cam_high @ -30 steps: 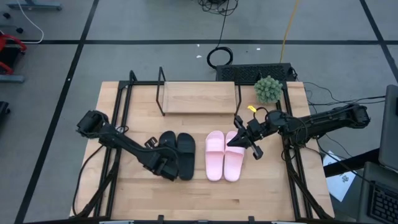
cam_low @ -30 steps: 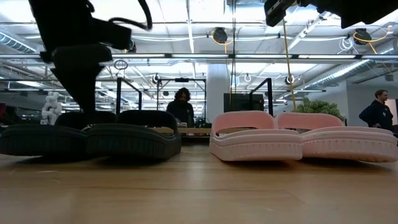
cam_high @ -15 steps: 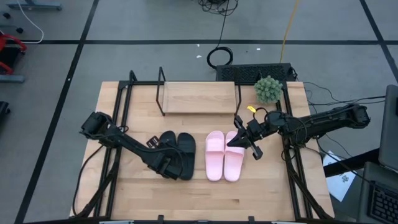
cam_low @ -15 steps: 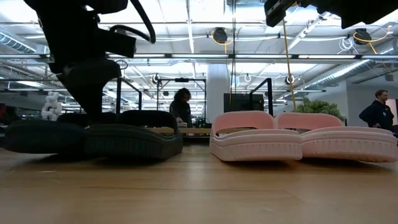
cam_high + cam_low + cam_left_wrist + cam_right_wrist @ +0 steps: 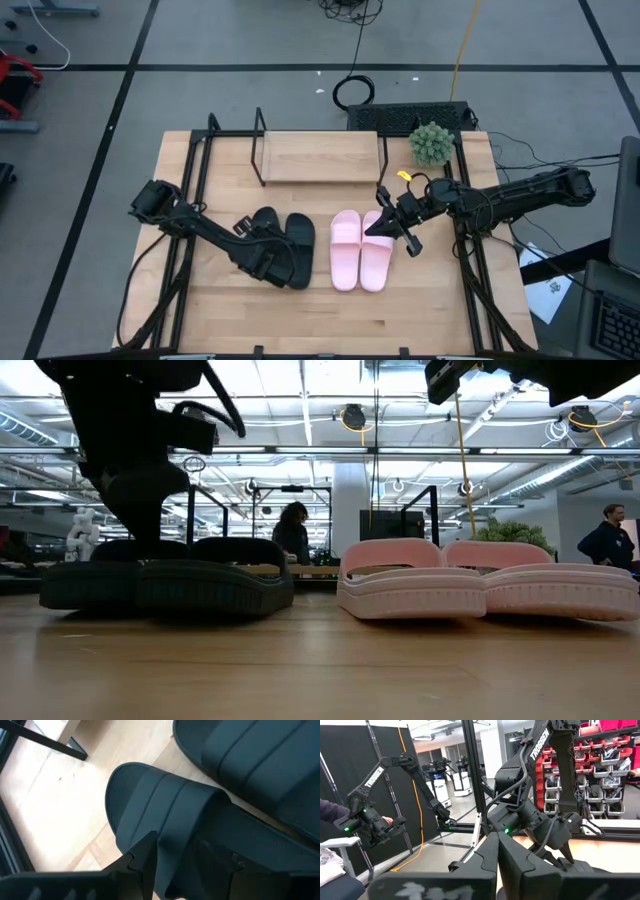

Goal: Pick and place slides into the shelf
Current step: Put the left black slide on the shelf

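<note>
Two matte black slides lie side by side left of centre: the left one (image 5: 268,238) (image 5: 95,582) and the right one (image 5: 299,250). A pale pink pair (image 5: 358,250) (image 5: 480,585) lies sole-down to their right. The shelf (image 5: 320,155), a wire frame with a light board, stands at the far edge. My left gripper (image 5: 262,262) (image 5: 175,845) is down on the left black slide, shut on its strap. My right gripper (image 5: 380,228) (image 5: 497,855) hovers shut above the far end of the right pink slide, touching nothing. My left gripper pinches the wide strap (image 5: 170,820) of the left black slide between its two fingers (image 5: 142,865), and the strap bunches up in a fold between them. The fingers come slanting down from the table's left and near side. The slide's sole rests on the table (image 5: 95,605).
A small potted plant (image 5: 431,143) stands at the far right corner beside the shelf. Black metal rails run along the table's left (image 5: 190,200) and right (image 5: 467,250) sides. Bare wood lies near the front edge (image 5: 320,320). People (image 5: 292,532) (image 5: 607,540) stand in the room behind.
My left gripper has shifted a little toward the table's far side, keeping its hold on the strap. The left black slide has moved with it: its outer end has drawn in toward the other black slide, sole still on the table.
</note>
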You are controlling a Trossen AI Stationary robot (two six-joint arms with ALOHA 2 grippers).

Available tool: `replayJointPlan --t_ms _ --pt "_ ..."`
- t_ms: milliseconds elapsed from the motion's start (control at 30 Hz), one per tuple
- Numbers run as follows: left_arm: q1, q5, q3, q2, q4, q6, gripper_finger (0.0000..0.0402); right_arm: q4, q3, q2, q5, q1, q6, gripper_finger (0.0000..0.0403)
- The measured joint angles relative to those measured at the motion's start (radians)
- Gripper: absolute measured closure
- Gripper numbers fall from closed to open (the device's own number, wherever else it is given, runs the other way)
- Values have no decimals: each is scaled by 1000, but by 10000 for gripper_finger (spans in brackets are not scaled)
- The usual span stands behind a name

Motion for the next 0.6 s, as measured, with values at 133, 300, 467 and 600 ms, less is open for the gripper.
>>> replayJointPlan --t_ms 133,300,467,600 --pt "0 -3 2 43 -13 -13 275 -8 0 0 0 0 -4 403" --pt "6 -9 30 103 -69 -53 275 -33 0 0 0 0 -27 403" --pt "8 -26 53 122 -127 -92 302 -40 0 0 0 0 -33 403" --pt "4 -26 63 121 -122 -67 377 -43 0 0 2 0 -52 403"
